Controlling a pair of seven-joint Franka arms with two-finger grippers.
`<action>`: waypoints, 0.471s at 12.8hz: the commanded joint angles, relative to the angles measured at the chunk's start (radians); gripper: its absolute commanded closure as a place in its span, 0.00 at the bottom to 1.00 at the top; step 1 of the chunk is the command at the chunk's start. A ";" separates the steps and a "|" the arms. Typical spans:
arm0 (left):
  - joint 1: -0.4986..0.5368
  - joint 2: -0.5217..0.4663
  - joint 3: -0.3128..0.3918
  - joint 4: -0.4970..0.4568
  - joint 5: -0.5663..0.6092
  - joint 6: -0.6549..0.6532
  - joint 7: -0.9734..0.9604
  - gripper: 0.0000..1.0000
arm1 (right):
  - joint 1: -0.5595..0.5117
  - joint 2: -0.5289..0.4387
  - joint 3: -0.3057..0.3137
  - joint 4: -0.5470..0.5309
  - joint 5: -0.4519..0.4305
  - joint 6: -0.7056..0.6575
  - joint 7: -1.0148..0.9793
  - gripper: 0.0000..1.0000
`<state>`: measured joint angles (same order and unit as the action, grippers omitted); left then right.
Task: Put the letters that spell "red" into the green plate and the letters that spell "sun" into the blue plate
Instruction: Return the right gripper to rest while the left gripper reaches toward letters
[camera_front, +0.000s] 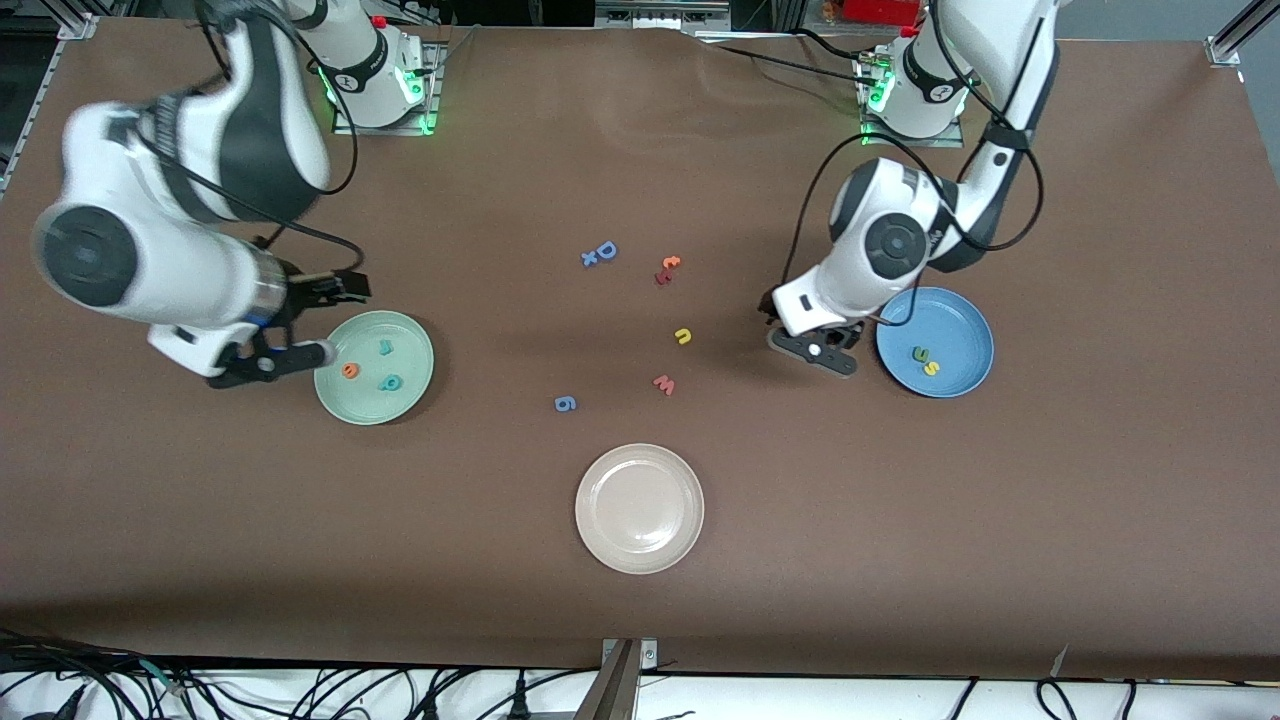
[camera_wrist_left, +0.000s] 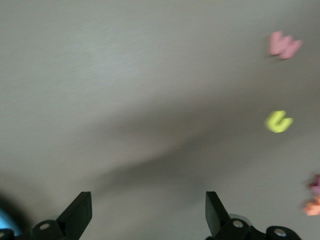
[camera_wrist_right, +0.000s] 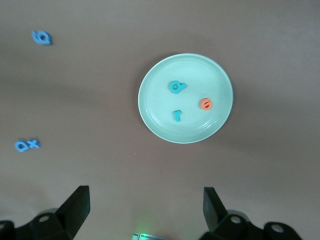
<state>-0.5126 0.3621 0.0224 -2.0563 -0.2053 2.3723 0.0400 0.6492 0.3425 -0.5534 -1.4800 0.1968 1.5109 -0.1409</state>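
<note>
The off-white plate (camera_front: 639, 508) is sitting nearest the front edge of the table, empty of letters. Farther in, the green plate (camera_front: 374, 367) is already holding the orange "e" (camera_front: 349, 370), teal "d" (camera_front: 390, 382) and teal "r" (camera_front: 384, 347), so "red" looks done. The blue plate (camera_front: 935, 342) is holding the yellow "s" (camera_front: 930, 367) and dark green "n" (camera_front: 918, 352); the yellow "u" (camera_front: 683, 336) is lying mid-table, just past the pink "w" (camera_front: 664, 384).

The left gripper (camera_front: 815, 350) is hanging open over bare table just beside the blue plate; next it likely needs to reach for the "u". The right gripper (camera_front: 290, 358) is moving, open, high up near the green plate.

The left wrist view is blurring the letters.
</note>
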 joint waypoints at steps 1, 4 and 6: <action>-0.061 0.047 0.011 0.083 0.004 -0.002 0.006 0.00 | -0.170 -0.130 0.157 -0.037 -0.065 0.033 0.007 0.00; -0.113 0.119 0.010 0.181 0.203 -0.002 0.066 0.00 | -0.360 -0.210 0.332 -0.054 -0.143 0.046 0.006 0.00; -0.150 0.171 0.010 0.237 0.213 0.002 0.087 0.00 | -0.442 -0.322 0.443 -0.139 -0.238 0.046 0.021 0.00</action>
<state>-0.6308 0.4638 0.0219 -1.8995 -0.0202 2.3738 0.0842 0.2714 0.1429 -0.2128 -1.5053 0.0261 1.5396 -0.1415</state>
